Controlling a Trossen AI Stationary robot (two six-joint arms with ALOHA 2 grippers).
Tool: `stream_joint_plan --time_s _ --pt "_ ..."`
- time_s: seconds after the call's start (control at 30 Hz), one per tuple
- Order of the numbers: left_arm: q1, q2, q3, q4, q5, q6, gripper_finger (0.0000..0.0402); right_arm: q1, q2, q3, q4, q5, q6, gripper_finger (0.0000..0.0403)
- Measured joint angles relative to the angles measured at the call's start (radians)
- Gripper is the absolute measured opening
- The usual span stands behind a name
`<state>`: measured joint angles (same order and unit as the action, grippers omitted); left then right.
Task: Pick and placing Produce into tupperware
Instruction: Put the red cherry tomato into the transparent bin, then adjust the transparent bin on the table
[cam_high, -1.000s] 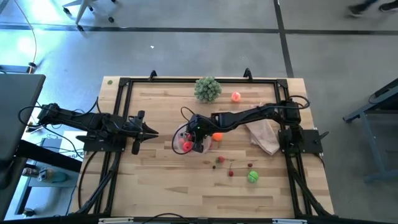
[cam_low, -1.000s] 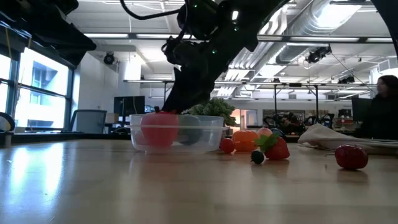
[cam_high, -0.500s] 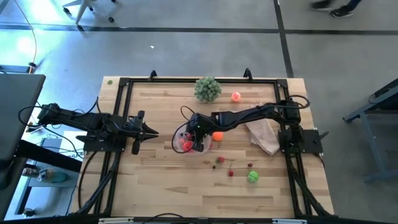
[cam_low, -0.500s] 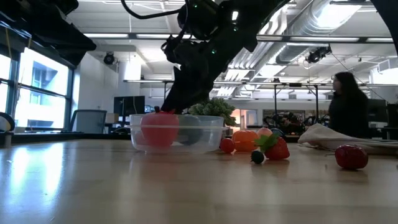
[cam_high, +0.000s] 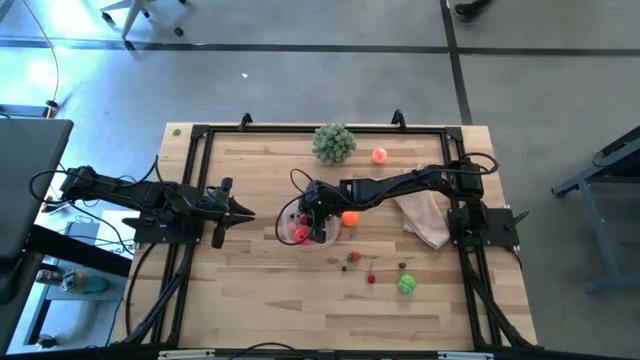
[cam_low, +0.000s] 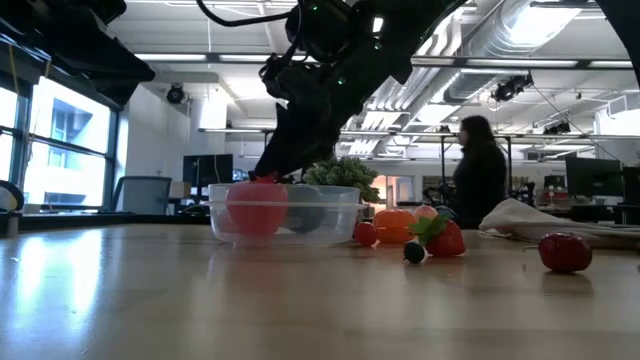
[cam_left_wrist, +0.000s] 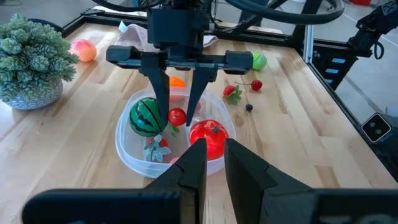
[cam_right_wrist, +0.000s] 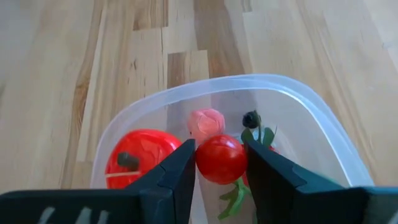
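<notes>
One red ball (cam_right_wrist: 221, 158) between widening right claw (cam_right_wrist: 219, 163) fingers.

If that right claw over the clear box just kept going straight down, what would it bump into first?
Probably the small red ball already sitting between the right gripper fingers. Just beyond lies the tupperware floor, among the produce already inside. Depth is hard to judge, so this is a best guess.

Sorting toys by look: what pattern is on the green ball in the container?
Dark and light green stripes, like a watermelon; clearest in the left wrist view.
</notes>
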<state>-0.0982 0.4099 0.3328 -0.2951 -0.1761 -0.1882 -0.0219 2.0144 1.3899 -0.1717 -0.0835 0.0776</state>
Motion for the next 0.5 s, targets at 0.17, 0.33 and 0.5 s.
stream_joint_plan --time_s 0.17,0.33,0.5 --pt "0.000 0.000 0.000 0.000 0.000 0.000 0.0046 0.000 0.000 0.000 0.003 -0.001 0.000 0.0126" --pt "0.000 0.000 0.000 0.000 0.000 0.000 0.0046 0.000 0.000 0.000 0.000 -0.004 0.000 0.0135" --pt "0.000 0.000 0.000 0.000 0.000 0.000 0.0046 0.000 0.000 0.000 0.001 0.002 0.000 0.0164"
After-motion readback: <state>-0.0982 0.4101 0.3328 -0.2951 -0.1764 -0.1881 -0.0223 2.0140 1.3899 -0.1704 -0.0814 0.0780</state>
